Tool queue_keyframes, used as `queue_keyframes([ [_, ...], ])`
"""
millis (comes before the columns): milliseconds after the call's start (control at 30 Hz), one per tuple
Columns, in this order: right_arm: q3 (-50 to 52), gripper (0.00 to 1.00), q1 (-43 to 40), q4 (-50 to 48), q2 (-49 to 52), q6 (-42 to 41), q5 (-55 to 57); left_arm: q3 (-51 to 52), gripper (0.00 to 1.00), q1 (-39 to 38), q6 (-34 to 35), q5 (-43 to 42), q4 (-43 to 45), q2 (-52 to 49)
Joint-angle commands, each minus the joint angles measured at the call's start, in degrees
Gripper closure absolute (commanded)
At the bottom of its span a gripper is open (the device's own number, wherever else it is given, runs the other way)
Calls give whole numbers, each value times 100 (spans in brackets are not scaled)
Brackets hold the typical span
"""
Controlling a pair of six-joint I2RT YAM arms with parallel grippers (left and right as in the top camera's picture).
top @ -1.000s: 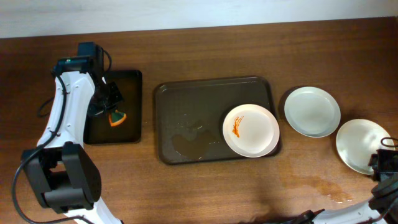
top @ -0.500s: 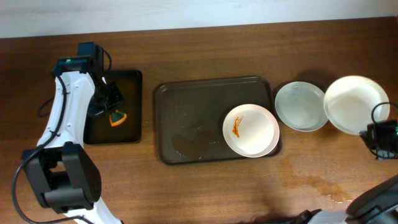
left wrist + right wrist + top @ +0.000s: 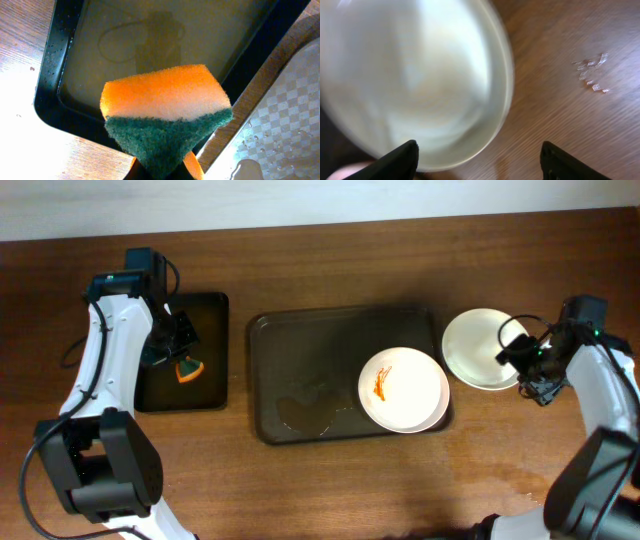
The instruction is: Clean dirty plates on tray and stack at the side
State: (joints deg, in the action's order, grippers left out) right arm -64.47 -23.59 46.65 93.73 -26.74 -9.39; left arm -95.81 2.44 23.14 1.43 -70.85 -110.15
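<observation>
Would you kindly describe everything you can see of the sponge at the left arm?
The sponge is two-layered: orange foam over a dark green scouring pad. The left end effector pinches its green end into a wedge, holding it over the small black tray, whose floor looks wet and carries its shadow.

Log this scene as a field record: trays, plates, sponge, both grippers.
large tray: brown, centre of table, wet patch, one plate on it
dirty plate: white, on the large tray's right side, orange smear
clean plate: white, on the table right of the large tray; whether others lie beneath cannot be told
small tray: black, left of the large tray
sponge: orange with green scourer, held above the small tray
left gripper: shut on sponge
right gripper: open, over the clean plate's right edge
</observation>
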Motion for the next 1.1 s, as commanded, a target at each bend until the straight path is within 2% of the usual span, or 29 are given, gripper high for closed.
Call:
queue_keyframes([
  [0,-48,29,546,833,-498,667,-695,11,100,-4,-94,-42,-9,46],
  [33,17,44,916,984,-496,798,-669,11,100,-4,-94,-42,-9,46],
  [100,151,45,1611,953,-463,787,-446,11,100,-4,-94,-42,-9,46],
  [133,168,41,1792,957,-435,719,-179,11,100,-4,-94,-42,-11,46],
  [167,299,40,2114,927,-358,197,328,11,100,-4,-94,-44,-11,46],
  [233,667,44,2616,446,-201,15,221,11,100,-4,-94,-68,-9,46],
  [333,807,44,3045,85,44,-382,426,11,100,-2,-94,-66,-26,46],
  [433,807,45,3071,131,260,-420,752,11,100,-4,-94,-68,-31,46],
  [467,756,48,3071,192,251,-417,686,11,100,-4,-94,-66,-28,46],
  [567,339,44,3071,756,-52,-417,715,11,100,-4,-94,-66,-33,46],
  [667,345,44,3067,994,-46,-417,1115,11,100,-4,-94,-66,-37,46],
  [833,999,45,3071,15,-37,-376,955,11,100,-4,-94,-66,-28,46],
  [967,1091,45,3071,-68,-11,-376,1012,11,100,-2,-94,-66,-31,46],
  [1067,1163,46,3071,-415,424,-212,951,11,100,-2,-94,-66,-33,46],
])
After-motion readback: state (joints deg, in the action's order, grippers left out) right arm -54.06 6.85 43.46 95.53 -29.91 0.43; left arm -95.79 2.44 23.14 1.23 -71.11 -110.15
